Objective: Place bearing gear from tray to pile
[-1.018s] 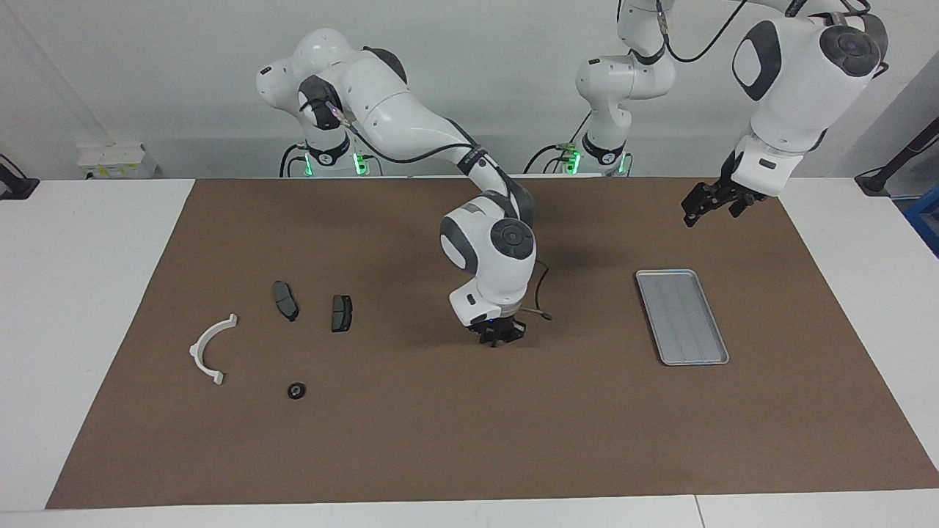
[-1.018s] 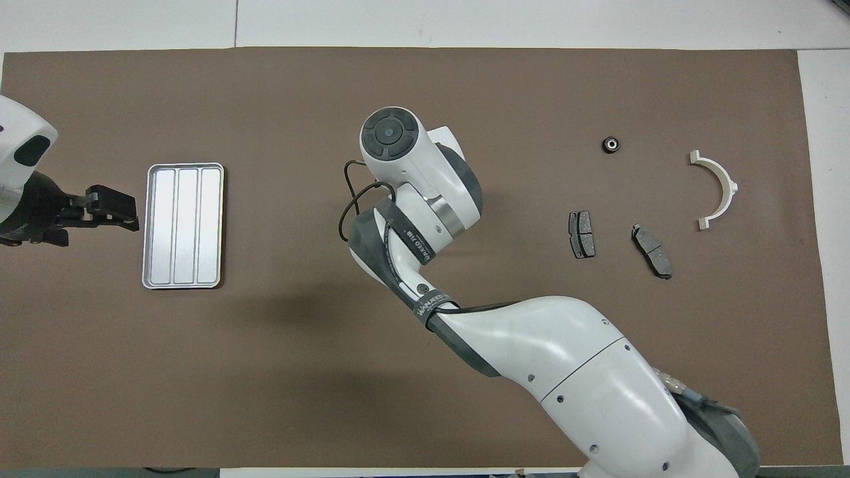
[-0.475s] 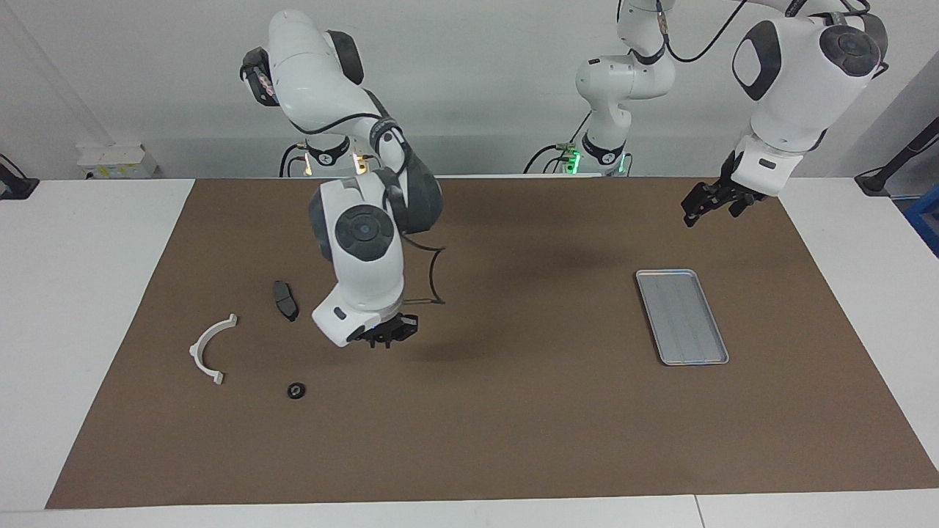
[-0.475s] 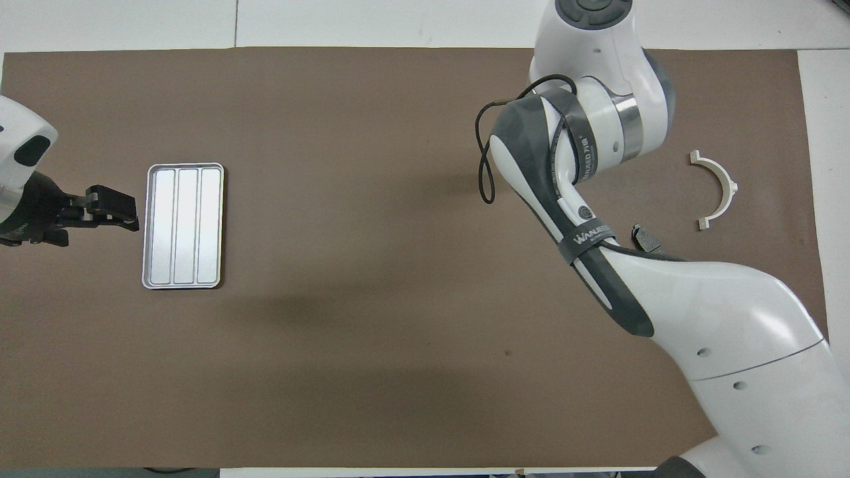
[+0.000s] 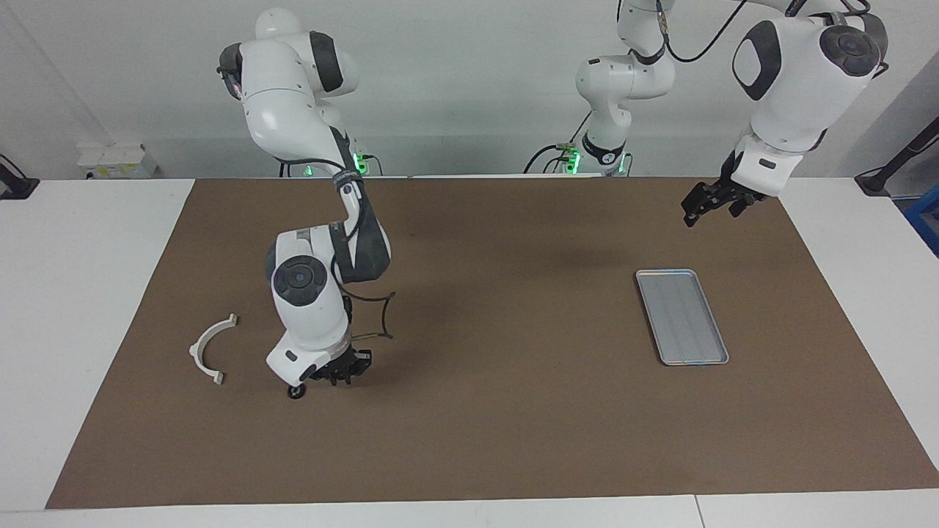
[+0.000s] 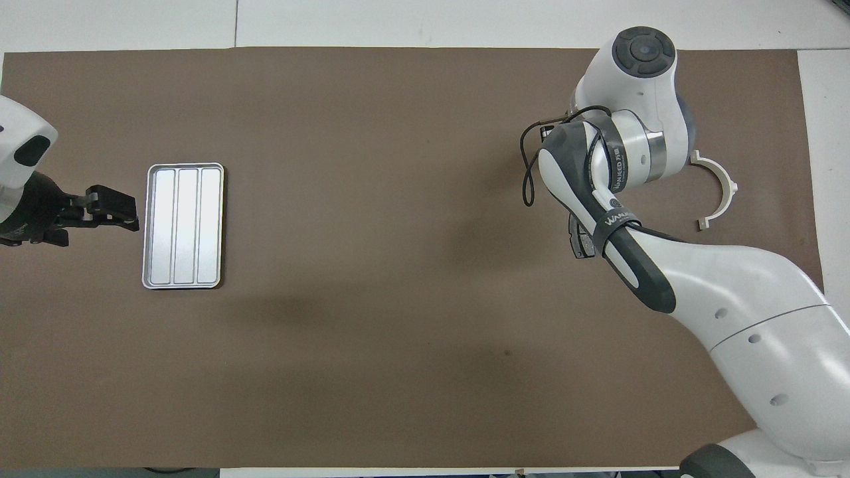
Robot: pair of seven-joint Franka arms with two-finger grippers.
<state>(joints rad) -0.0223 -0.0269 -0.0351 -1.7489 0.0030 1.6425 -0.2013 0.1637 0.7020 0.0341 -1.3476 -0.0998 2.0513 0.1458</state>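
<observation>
The bearing gear point(image 5: 296, 391) lies off the empty tray point(image 5: 681, 316), beside the white bracket point(image 5: 208, 349) near the worktop's right-arm end, so placing isn't done; right gripper point(image 5: 340, 371) width untellable.

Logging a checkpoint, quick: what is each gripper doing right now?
Right gripper: low over the brown mat beside the small black bearing gear; fingers cannot be told.
Left gripper: waiting above the mat near the silver-grey ridged metal tray; cannot be told.
</observation>
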